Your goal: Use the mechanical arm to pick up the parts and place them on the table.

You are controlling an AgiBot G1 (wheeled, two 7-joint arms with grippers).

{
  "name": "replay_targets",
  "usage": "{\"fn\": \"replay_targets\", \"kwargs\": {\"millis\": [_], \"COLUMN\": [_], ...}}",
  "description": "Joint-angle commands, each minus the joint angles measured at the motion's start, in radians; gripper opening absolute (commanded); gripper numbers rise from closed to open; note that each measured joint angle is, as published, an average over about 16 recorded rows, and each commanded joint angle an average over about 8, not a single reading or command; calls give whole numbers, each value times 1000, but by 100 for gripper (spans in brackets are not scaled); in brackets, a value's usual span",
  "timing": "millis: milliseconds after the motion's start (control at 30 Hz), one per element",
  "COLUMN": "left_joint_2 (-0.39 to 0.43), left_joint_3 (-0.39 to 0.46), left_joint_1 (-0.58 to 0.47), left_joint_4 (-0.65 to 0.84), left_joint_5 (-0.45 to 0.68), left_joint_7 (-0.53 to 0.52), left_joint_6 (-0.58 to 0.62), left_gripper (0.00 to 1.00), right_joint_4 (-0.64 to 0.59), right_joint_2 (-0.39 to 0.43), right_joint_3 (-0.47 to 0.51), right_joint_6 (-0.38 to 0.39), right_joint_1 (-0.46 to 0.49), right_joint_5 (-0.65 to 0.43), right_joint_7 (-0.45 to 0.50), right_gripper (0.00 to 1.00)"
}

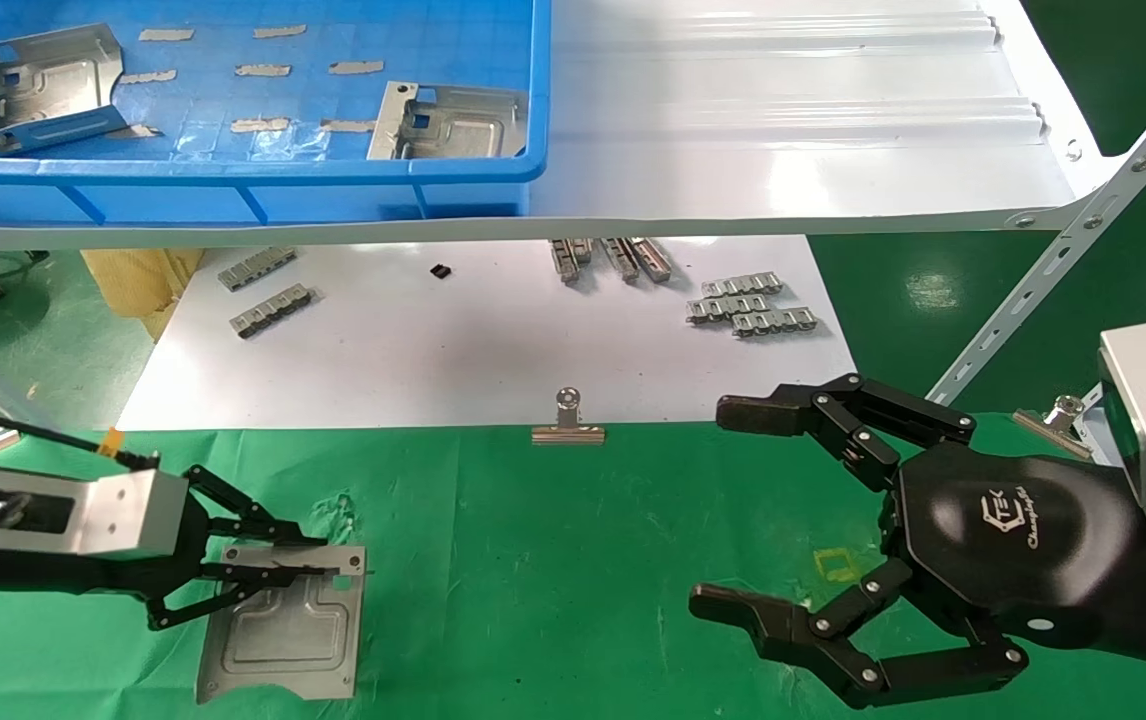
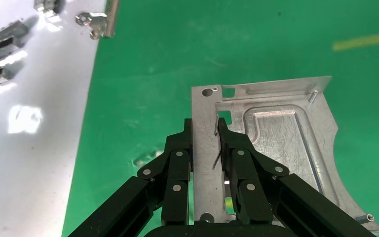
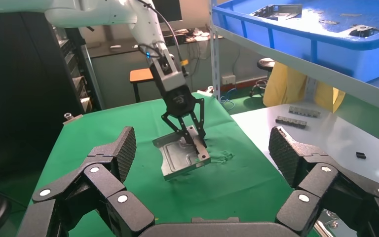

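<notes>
Bracket (image 1: pixel 283 625): we see bare sheet metal, silvery, finely scratched, with embossed steps.
Table (image 1: pixel 553 560): wrinkled green cloth, matt.
Right gripper (image 1: pixel 733 510): glossy black plastic shell; we note its finger pads (image 3: pixel 126 148) are dotted and rough.
Left gripper (image 2: pixel 205 129): matt black links, brushed metal wrist.
Bin (image 1: pixel 233 180): smooth blue plastic.
Shelf (image 1: pixel 783 150): glossy white, ribbed.
Sheet (image 1: pixel 453 350): smooth white, slightly shiny.

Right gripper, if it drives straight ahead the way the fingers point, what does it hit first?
Probably the part that the left gripper is shut on, resting on the green table. The right gripper is open, pointing across the cloth, nothing between them. Height is unclear; it might pass above.
</notes>
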Motion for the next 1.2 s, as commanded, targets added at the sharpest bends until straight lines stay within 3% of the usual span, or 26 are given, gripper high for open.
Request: {"fn": "replay_targets", "kwargs": {"millis": [33,200,233,433,500,900,1200], "left_joint_2": [8,37,43,71,76,98,83], "left_joint_3": [6,2,3,8,8,0,-32], "left_joint_1": [1,2,2,-4,-8,-21,-8], "left_joint_4": [25,94,107,174,193,268,272], "left_joint_5": [-1,-4,-3,6,7,-9,-77], "left_joint_7": [31,101,112,163,178,203,26], "left_joint_6": [-7,-23,-24,-27,-30,4,30], "left_gripper": [0,2,10,85,100,100,100], "right_joint_4": [0,0,0,0,0,0,0], "right_joint_2": [0,0,0,0,0,0,0], "right_joint_3": [0,0,0,0,0,0,0], "right_joint_6": [0,0,0,0,0,0,0], "right_joint_1": [0,0,0,0,0,0,0], "right_joint_5": [0,0,0,0,0,0,0], "right_joint_7": [0,0,0,0,0,0,0], "right_gripper": [100,100,100,100,100,100,100]}}
